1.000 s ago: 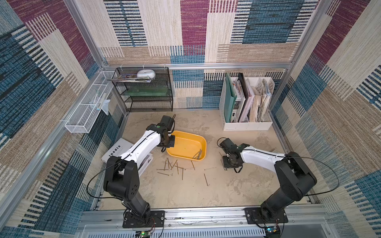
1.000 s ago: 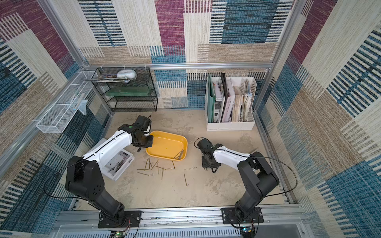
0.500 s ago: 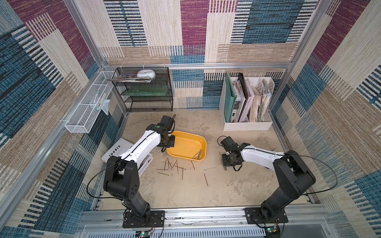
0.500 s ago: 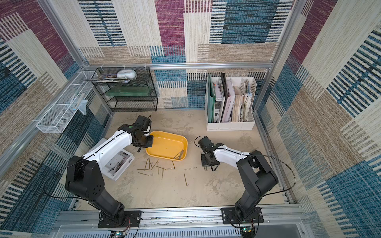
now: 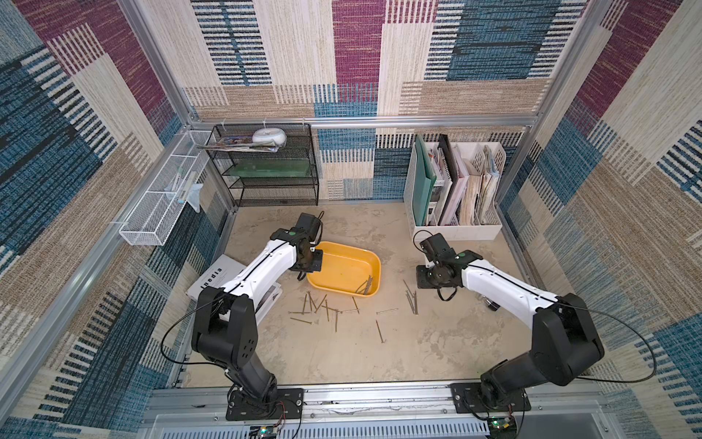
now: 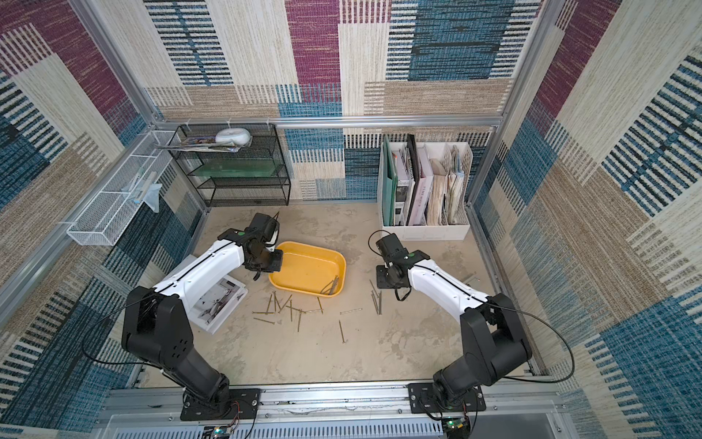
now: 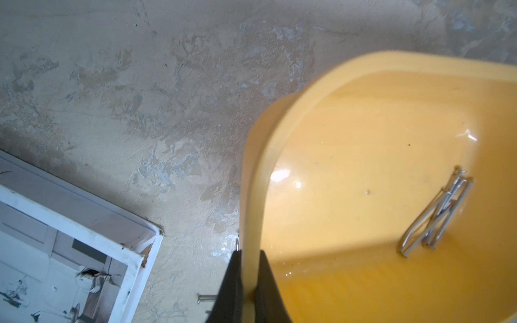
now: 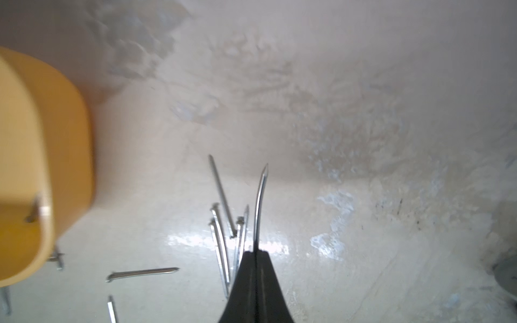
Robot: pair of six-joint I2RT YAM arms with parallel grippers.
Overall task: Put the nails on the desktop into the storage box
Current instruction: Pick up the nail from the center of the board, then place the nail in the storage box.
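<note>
Right gripper (image 8: 256,253): jaws closed flat on one held nail (image 8: 260,201); the nail juts straight ahead of the fingertips, long axis in line with the fingers, point leading; whether it is clear of the desktop (image 5: 418,353) cannot be told.

Storage box (image 5: 343,266): sits about mid-desktop, somewhat toward the left edge; it lies to this gripper's left, near but apart, with bare surface between.

Right arm: reaches forward and inward from its base at the front edge; wrist low, gripper pitched down toward the surface.

Left gripper (image 7: 249,258): jaws narrow, clamped across the rim at the box's left end, one finger inside, one outside; left arm stretched forward, judged to be steadying the box.

Nails (image 5: 323,308): a scatter lies on the desktop along the box's front wall; a few more lie just beside the right gripper; a small bundle rests inside the box, at the corner nearest the right arm.

Judgement: the coming move is a short leftward carry over the rim; most of the task remains.
</note>
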